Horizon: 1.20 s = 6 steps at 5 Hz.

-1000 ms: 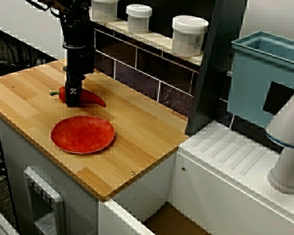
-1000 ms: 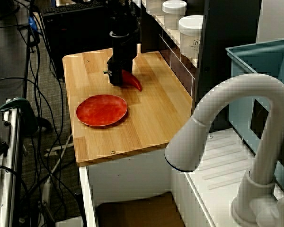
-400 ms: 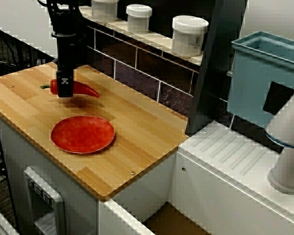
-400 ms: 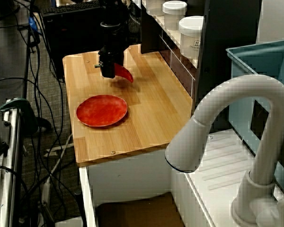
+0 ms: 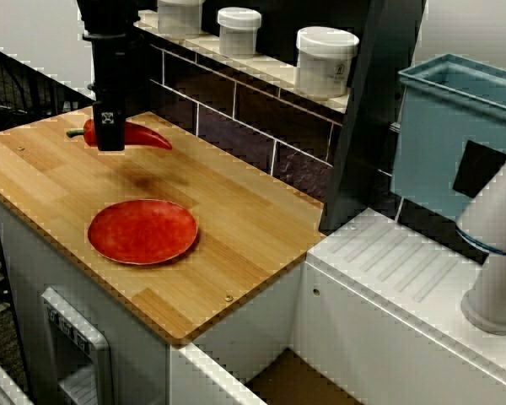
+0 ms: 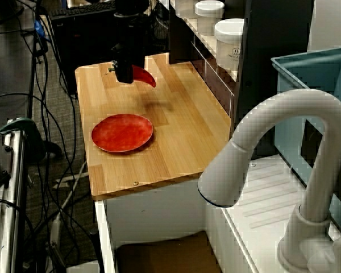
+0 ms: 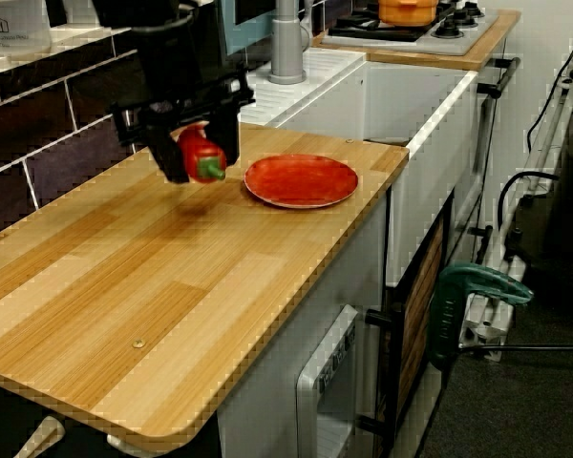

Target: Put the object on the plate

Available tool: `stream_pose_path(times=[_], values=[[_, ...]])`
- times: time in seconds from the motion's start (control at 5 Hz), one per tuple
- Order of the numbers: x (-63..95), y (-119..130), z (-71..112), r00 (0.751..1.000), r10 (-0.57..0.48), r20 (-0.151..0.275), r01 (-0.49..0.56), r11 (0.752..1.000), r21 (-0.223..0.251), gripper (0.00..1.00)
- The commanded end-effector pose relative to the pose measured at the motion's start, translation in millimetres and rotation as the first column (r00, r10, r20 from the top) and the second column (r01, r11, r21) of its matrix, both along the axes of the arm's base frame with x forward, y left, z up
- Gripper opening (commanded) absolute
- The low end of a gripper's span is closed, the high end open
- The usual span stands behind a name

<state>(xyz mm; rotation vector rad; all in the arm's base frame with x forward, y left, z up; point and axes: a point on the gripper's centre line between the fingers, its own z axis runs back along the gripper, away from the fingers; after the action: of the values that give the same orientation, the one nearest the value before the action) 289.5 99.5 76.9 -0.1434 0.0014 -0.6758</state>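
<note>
A: Claw state?

B: Black two-finger claw points straight down, clamped across the middle of the long glossy red chili pepper. Pepper is off the board, roughly level. Green stem sticks out one side of the fingers, tapered tip out the other.

A: Sure it's airborne?

B: Yes. Dark shadow on the wood directly under the claw, clear gap between pepper and the light wooden butcher-block counter.

A: Plate?

B: Flat round red-orange plate sits on the counter below the claw and toward the counter's front edge, well apart from the pepper. Nothing on it.

A: What's behind the claw?

B: Dark tiled backsplash; ledge above it carries white lidded plastic jars, off to the pepper-tip side of the claw.

A: Anything else close?

B: No. White curved faucet is on the far side of the plate from the claw, by the sink end.
</note>
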Motion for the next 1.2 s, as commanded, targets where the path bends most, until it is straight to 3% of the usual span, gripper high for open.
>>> stream_pose_path(times=[0.0,0.2,0.4,0.6,1.0], values=[[-18.4,-51,46.9,0.996,-0.062,0.068,0.058,0.997,0.056,0.0],[-37.2,-75,49.5,0.993,-0.097,0.072,0.092,0.993,0.072,0.0],[-52.4,-92,23.7,0.99,-0.126,0.067,0.117,0.986,0.118,0.0],[-58.9,-98,-2.7,0.991,-0.127,0.043,0.12,0.982,0.144,0.0],[-57.1,-94,-25.0,0.994,-0.106,0.026,0.101,0.982,0.162,0.0]])
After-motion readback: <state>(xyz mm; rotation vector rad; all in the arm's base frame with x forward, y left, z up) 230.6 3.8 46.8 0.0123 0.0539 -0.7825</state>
